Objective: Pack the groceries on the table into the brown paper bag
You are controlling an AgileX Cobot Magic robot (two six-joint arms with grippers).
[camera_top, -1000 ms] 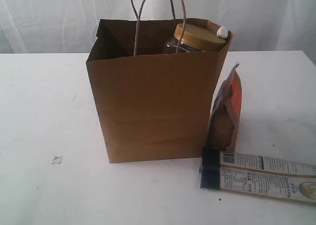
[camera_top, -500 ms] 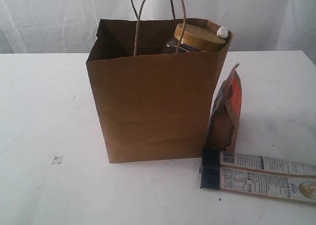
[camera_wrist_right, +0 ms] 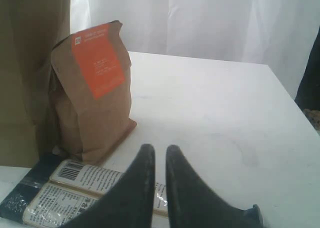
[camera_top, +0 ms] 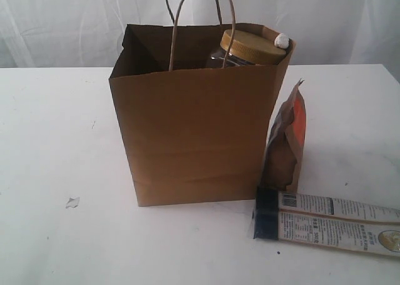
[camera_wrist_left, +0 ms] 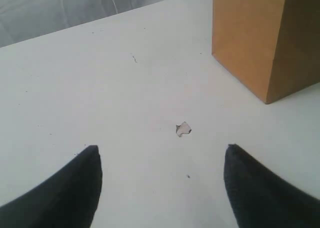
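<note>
A brown paper bag [camera_top: 194,135] stands upright and open-mouthed on the white desk [camera_top: 56,141], its flat kraft walls lightly creased and its twisted loop handles [camera_top: 187,22] rising above the rim. Inside, at the bag's right rear corner, a gold-lidded clear jar [camera_top: 250,47] shows over the edge, with a white cap [camera_top: 282,40] peeking out just to the right of its lid. Just beside the bag's right wall stands a brown-orange pouch [camera_top: 286,144], upright with a crimped top and an orange label. Whether it touches the bag cannot be told. A long white-blue packet [camera_top: 325,225] lies flat in front of the pouch. Its dark end is near the bag's front right corner, and its length runs away from the bag. Left of the bag the desk lies broad and bare, marked only by a small chip [camera_top: 72,202]. The desk's far edge runs behind the bag against a white curtain [camera_top: 62,22]. On the bag's left side the left hand [camera_wrist_left: 161,148] hangs over the desk with fingers spread wide, holding nothing, the chip between it and the bag's corner. On the bag's right side the right hand [camera_wrist_right: 159,148] hovers over the packet with fingers pressed nearly together, gripping nothing, pointed toward the pouch.
</note>
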